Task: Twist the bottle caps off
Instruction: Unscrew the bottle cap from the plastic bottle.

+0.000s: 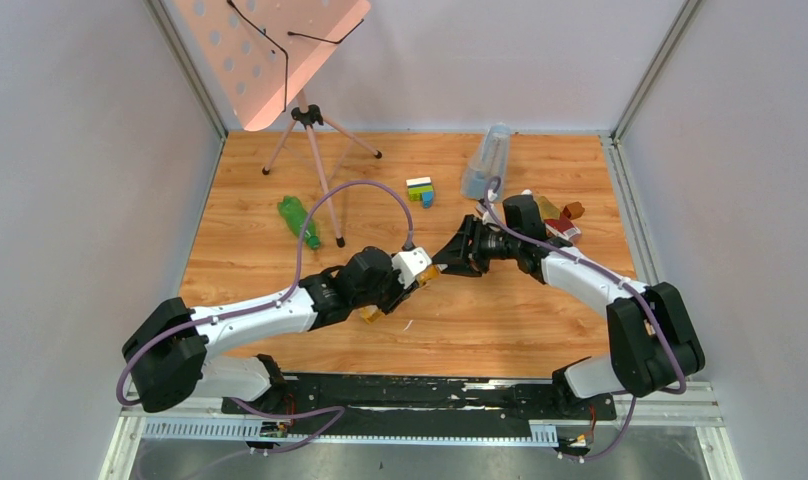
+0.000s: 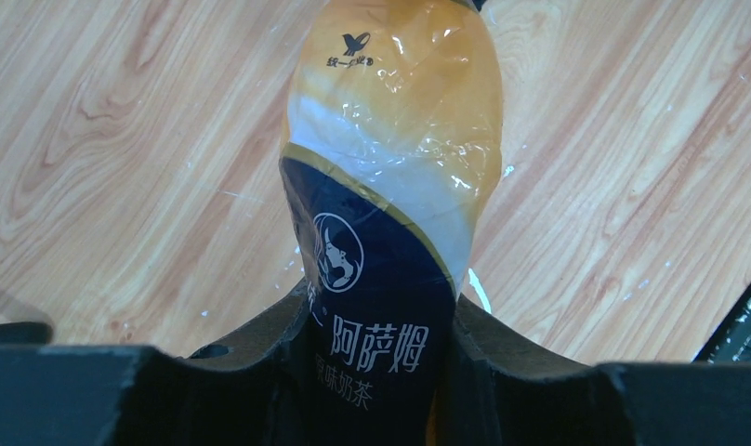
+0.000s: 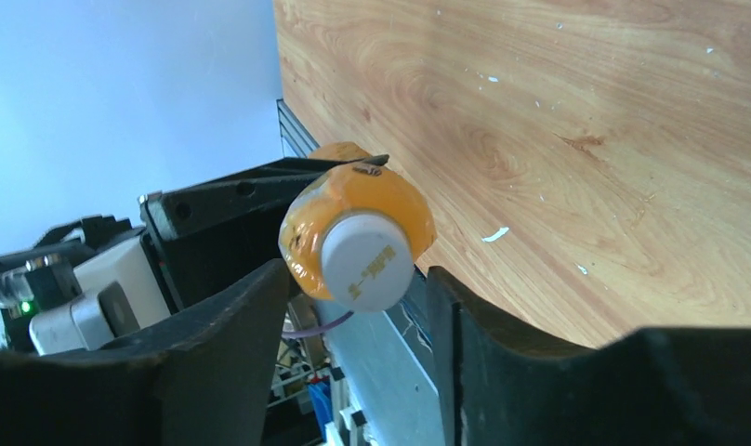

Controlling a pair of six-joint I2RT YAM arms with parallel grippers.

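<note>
My left gripper [image 2: 376, 316] is shut on the dark lower label of an amber bottle [image 2: 390, 139] with a yellow and dark-blue label, held above the table mid-scene [image 1: 372, 314]. Its white cap [image 3: 367, 262] points at the right wrist camera. My right gripper [image 3: 356, 274] is open, and the cap sits between its fingers [image 3: 251, 316] with a gap on each side. Seen from above, the two grippers meet nose to nose [image 1: 442, 262]. A green bottle [image 1: 298, 222] lies on the table at the left. A red-labelled amber bottle [image 1: 560, 228] lies partly hidden behind my right arm.
A tall clear bluish container [image 1: 485, 160] stands at the back right, with multicoloured toy bricks [image 1: 420, 190] to its left. A tripod stand [image 1: 315, 150] carrying a pink perforated board [image 1: 270, 50] stands at the back left. A small reddish-brown block [image 1: 574, 210] lies near the right wall.
</note>
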